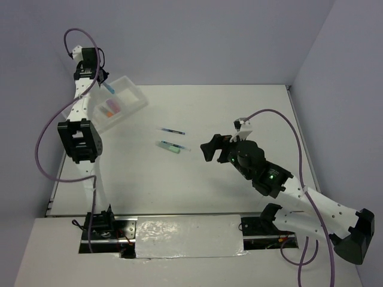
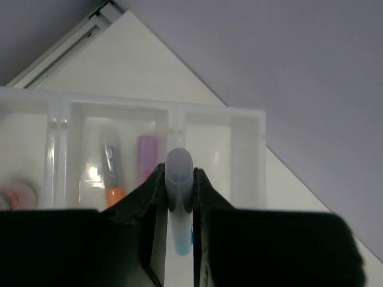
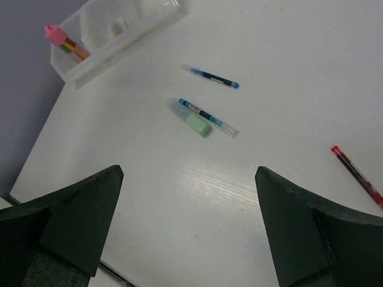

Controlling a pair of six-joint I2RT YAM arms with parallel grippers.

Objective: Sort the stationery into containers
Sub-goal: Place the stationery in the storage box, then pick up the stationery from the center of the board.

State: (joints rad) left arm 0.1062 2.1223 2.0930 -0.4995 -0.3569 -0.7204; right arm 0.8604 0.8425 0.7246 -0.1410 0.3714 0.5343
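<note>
My left gripper [image 1: 103,82] [image 2: 178,174] is shut on the blue marker [image 1: 109,88] [image 2: 179,239] and holds it above the white three-compartment tray [image 1: 131,92] [image 2: 257,149]. The middle compartment holds an orange marker [image 2: 114,170] and a lilac marker [image 2: 146,156]. The pink cylinder [image 3: 55,34] [image 2: 15,194] stands in an end compartment. On the table lie a dark-blue pen [image 1: 173,131] [image 3: 214,78], a green-capped marker [image 1: 169,146] [image 3: 194,122] with a second thin blue pen [image 3: 209,117] against it, and a red pen [image 3: 358,176]. My right gripper [image 1: 209,147] [image 3: 188,173] is open and empty, right of them.
The tray sits at the far left corner, angled, close to the table's left edge [image 1: 55,179] and the grey back wall. The red pen is hidden under my right arm in the top view.
</note>
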